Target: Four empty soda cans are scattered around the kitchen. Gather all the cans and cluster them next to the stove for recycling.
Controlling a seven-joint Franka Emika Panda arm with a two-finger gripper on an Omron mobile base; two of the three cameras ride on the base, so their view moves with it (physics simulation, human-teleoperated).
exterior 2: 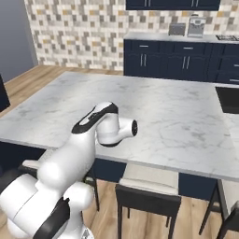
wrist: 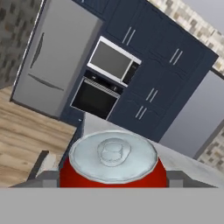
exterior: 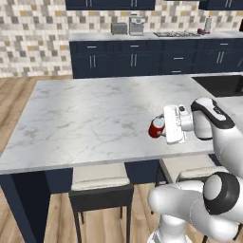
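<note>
I've got the red soda can [exterior: 155, 128] pinched sideways between my half-spread fingers [wrist: 175, 177] just above the near edge of the island worktop [exterior: 90, 118], so I'd carry it level and slow toward the far stove [exterior: 176, 34].

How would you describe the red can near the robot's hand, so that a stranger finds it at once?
Look at the large white marble island in the foreground. Near its front edge, towards the right, the claw of the white arm holds a red soda can with a silver top. It is the only red thing on the island.
</note>
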